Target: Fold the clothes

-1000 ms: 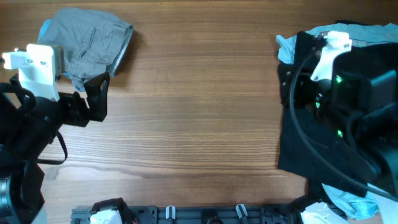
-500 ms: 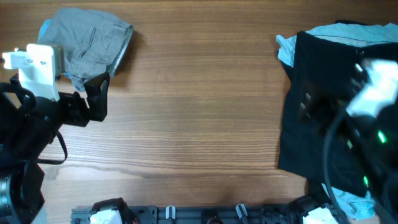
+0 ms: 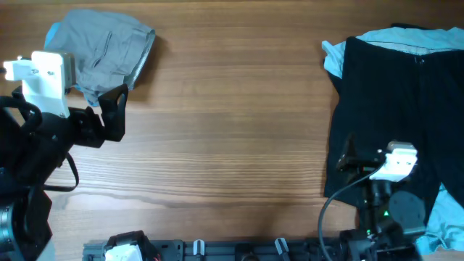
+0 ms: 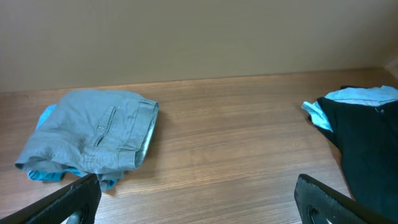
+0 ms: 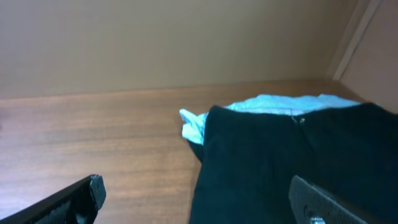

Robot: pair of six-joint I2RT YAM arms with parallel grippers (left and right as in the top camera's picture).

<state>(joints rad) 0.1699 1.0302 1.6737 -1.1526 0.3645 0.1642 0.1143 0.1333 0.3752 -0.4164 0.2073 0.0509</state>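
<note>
**A:** Since you have the overhead view, where do the grey shorts [image 3: 109, 51] sit?

**B:** At the far left corner of the tabletop [image 3: 232, 130], folded into a compact bundle. Its long axis runs left to right. The banded edge, which looks like the waistband, faces the tabletop's middle. A turquoise cloth [image 3: 53, 33] peeks out from under the bundle's left side.

**A:** And the black garment [image 3: 399, 109]?

**B:** Spread flat along the right side, long axis running from the far edge toward the near edge. Pale-blue cloth [image 3: 335, 56] shows from beneath its far end, and more at the near right corner.

**A:** What about the left end effector [image 4: 196, 202]?

**B:** Its fingers stand wide apart with nothing between them. It hovers just nearer than the grey shorts, pointing across the tabletop.

**A:** And the right end effector [image 5: 199, 202]?

**B:** Also spread wide and holding nothing. It hangs over the near left part of the black garment, aimed at the garment's far end.
</note>
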